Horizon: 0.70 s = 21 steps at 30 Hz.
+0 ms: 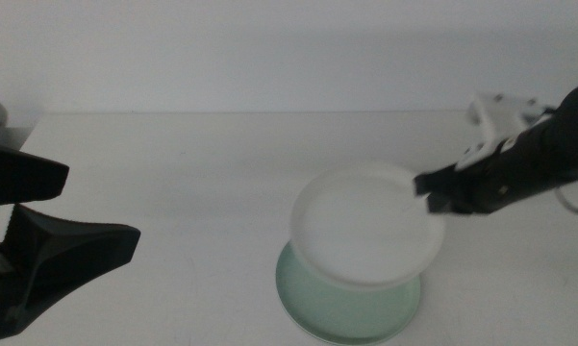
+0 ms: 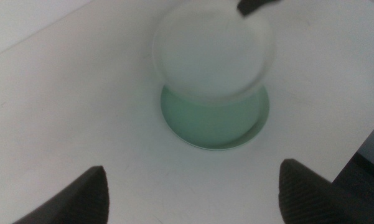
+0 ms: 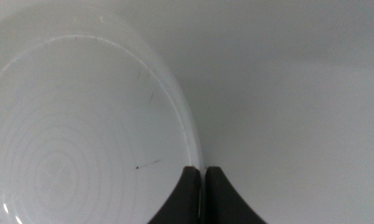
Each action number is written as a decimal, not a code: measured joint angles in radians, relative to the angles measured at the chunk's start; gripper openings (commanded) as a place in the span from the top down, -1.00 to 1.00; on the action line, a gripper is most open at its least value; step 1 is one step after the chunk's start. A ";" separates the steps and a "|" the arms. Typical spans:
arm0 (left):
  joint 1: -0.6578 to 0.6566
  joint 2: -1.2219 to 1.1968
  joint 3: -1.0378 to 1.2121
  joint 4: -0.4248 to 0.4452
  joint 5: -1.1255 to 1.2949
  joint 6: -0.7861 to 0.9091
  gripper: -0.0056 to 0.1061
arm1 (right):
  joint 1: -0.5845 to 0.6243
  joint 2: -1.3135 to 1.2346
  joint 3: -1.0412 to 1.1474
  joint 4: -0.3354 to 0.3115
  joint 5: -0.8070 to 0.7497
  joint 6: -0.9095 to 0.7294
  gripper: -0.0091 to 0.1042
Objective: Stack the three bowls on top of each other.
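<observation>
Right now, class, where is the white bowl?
In the middle view, right of centre, the white bowl is held by its rim in the right gripper, over the green bowl.

You have no readable text, label, brand, number or sign anywhere in these views. The round white shallow bowl [image 3: 81, 143] shows only faint concentric rings and a few small dark flecks on its inner face, none of which forms a letter or figure. The round mint green shallow bowl [image 2: 215, 124] beneath it is plain, and the pale table [image 1: 173, 183] carries no markings that you could read.
</observation>
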 measured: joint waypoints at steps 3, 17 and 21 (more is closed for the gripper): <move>0.000 0.000 0.000 0.000 0.000 0.000 -0.71 | 0.060 0.000 0.056 0.011 -0.072 0.000 0.84; 0.000 0.000 0.000 0.000 0.000 0.000 -0.71 | 0.090 0.082 0.109 0.029 -0.135 0.000 0.81; 0.000 0.000 0.000 0.000 0.000 0.000 -0.71 | 0.090 0.082 0.109 0.036 -0.128 0.000 0.68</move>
